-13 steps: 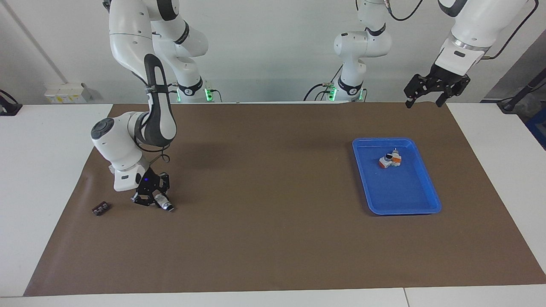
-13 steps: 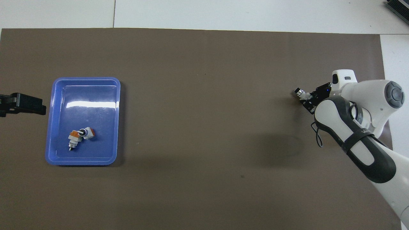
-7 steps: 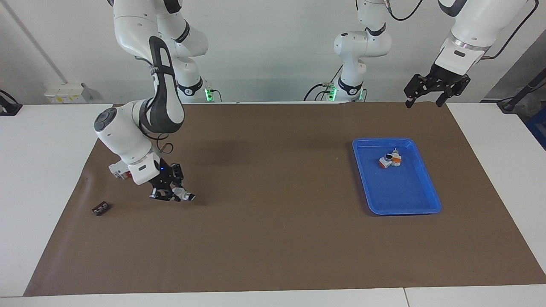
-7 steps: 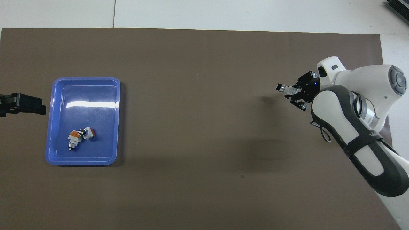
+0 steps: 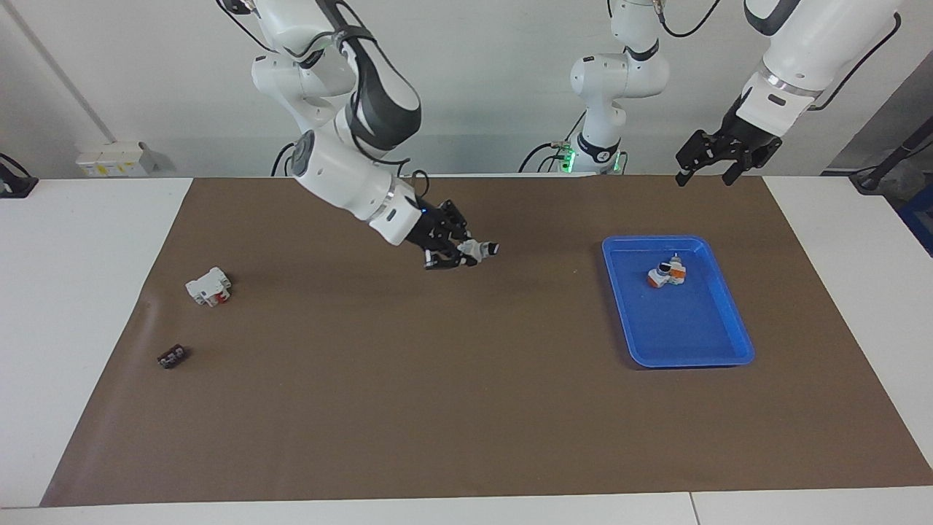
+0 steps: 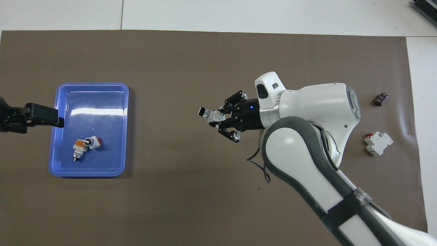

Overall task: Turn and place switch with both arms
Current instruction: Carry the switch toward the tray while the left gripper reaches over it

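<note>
Overhead view: blue tray [image 6: 56, 136] is seen holding two white-and-orange parts [image 6: 85, 145], touching. Switch [image 6: 209, 114] is pinched in right gripper [image 6: 218, 118], raised over mid-mat. Left gripper [image 5: 705, 165], fingers spread, is held over the tray's edge.

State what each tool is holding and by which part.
Right tool grips the switch by its white body, black knob end sticking out. Left tool holds nothing.

No lettering, label or number is legible on anything here.
</note>
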Available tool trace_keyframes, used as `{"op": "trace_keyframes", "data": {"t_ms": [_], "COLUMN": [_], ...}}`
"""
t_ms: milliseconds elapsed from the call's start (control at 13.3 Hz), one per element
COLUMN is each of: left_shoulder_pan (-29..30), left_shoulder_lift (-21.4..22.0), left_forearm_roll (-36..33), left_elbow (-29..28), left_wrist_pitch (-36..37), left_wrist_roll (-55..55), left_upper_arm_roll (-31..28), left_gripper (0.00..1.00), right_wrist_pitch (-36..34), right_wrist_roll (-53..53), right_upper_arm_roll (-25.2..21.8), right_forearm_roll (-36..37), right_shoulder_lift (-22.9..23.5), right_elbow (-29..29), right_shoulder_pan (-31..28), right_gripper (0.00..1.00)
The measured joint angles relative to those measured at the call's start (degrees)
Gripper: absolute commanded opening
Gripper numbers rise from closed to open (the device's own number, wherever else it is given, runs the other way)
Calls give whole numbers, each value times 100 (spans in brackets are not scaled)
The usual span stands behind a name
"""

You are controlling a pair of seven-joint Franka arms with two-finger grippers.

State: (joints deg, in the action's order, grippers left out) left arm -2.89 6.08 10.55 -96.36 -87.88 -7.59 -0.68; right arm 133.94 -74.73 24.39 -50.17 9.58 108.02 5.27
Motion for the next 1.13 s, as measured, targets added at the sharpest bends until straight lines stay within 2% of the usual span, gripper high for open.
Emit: {"op": "trace_keyframes", "data": {"t_ms": [226,451,752,978,1128], "left_shoulder_pan": [140,238,32,-395,-513], "left_shoulder_lift": [123,217,283,309,320], "left_forearm_roll": [901,1770,2054,2088,2101], "left_elbow": [-179,-342,-506,-681,-722], "left_wrist_pitch": [2,-8,-304,-802,-876], "left_wrist_roll": [-417,-566,-568,-464,-208], "left_upper_arm_roll": [-19,-13,126,162,171], "left_gripper": [81,78,72,72,72], "right_wrist_pitch": [796,1065,1091,1426,1574], "right_wrist_roll": [714,910,911,914,965], "right_upper_arm_roll": [27,31,25,26,27], "right_forearm_roll": [-10,-10,-7,-4,2], "right_shoulder_lift": [-201,-257,-266,-267,-267], "right_elbow": [-68,-78,-81,-81,-81], "right_shoulder_pan": [662,992,1023,1157,1265], "right_gripper": [0,0,0,0,0]}}
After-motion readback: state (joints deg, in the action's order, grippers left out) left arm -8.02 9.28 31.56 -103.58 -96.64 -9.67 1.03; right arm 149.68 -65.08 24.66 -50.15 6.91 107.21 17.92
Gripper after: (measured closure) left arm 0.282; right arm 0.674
